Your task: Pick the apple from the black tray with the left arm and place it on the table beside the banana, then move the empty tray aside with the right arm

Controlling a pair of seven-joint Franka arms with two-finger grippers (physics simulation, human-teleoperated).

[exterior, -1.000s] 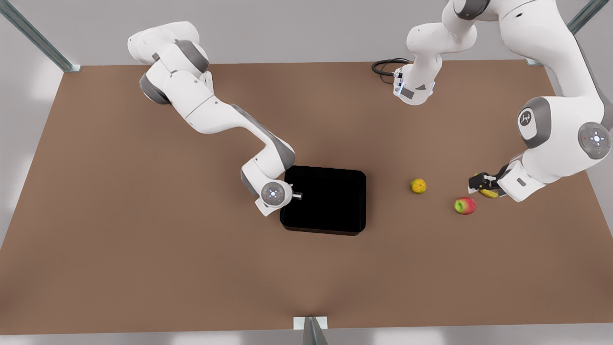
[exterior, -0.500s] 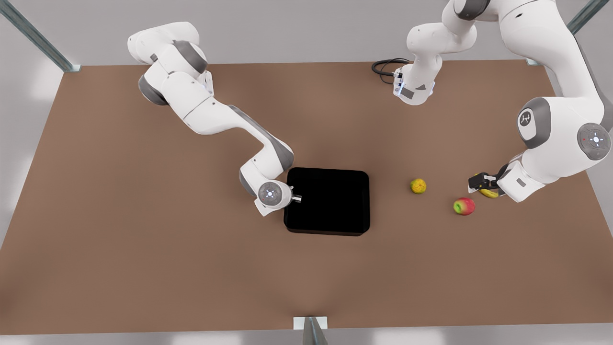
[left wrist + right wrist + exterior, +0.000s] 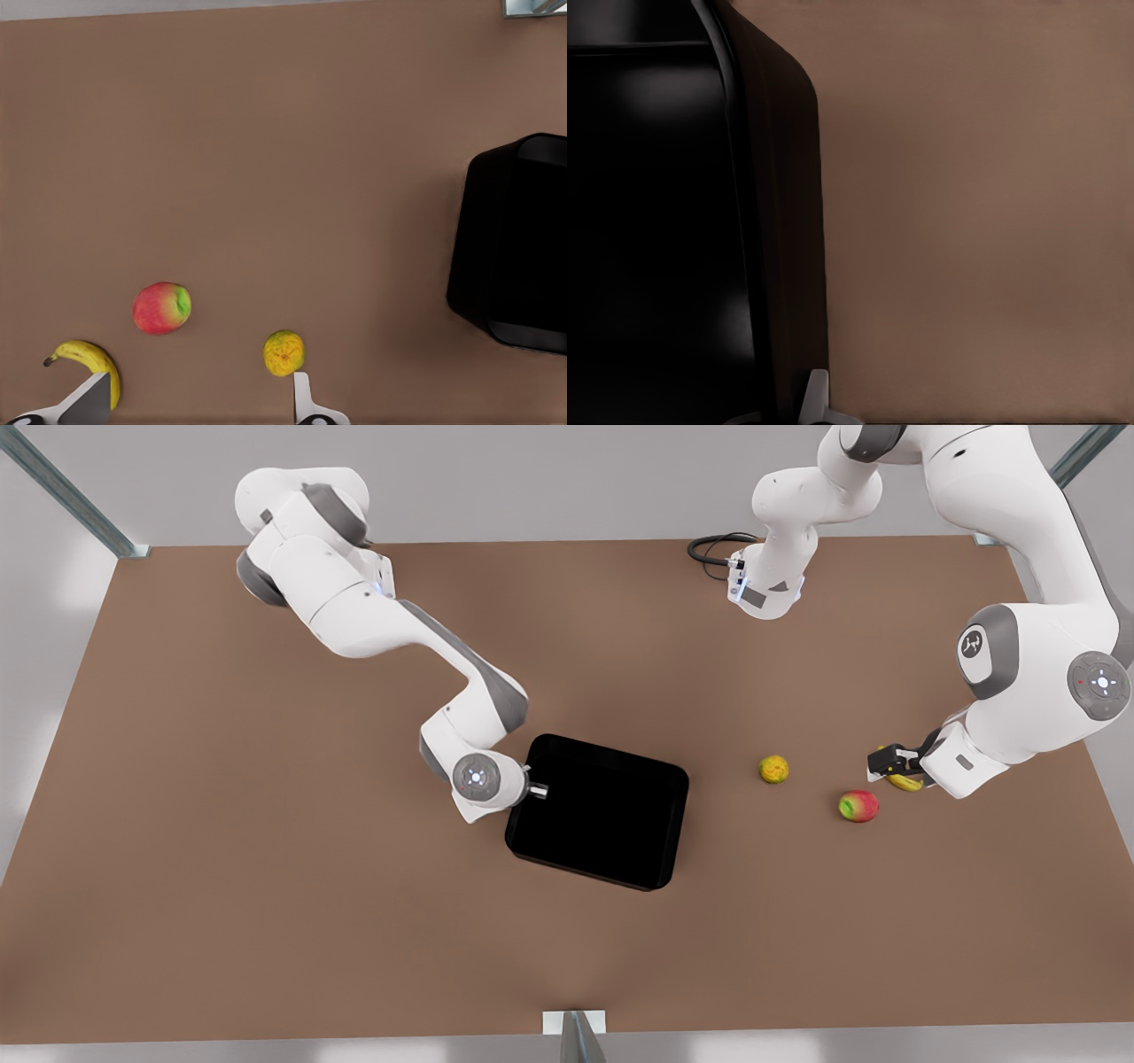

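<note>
The apple (image 3: 858, 806) (image 3: 161, 307) lies on the brown table (image 3: 266, 868) beside the banana (image 3: 904, 782) (image 3: 89, 359). My left gripper (image 3: 889, 765) (image 3: 199, 381) hangs open over the banana at the front view's right, holding nothing. The black tray (image 3: 598, 810) (image 3: 518, 239) (image 3: 656, 221) sits mid-table, empty and turned askew. My right gripper (image 3: 538, 789) (image 3: 784, 398) is shut on the tray's rim at the side toward the front view's left. One of its fingers (image 3: 818, 390) shows outside the rim; the other is hidden inside the tray.
A yellow-orange round fruit (image 3: 773, 769) (image 3: 283, 352) lies between the tray and the apple. A black cable (image 3: 713, 549) loops at the far arm base. Bare tabletop spreads to the front view's left and along the near edge.
My right gripper has drawn back toward the front view's left, and the tray has turned with it, its gripped end swinging left. The left arm and the fruit have not moved.
</note>
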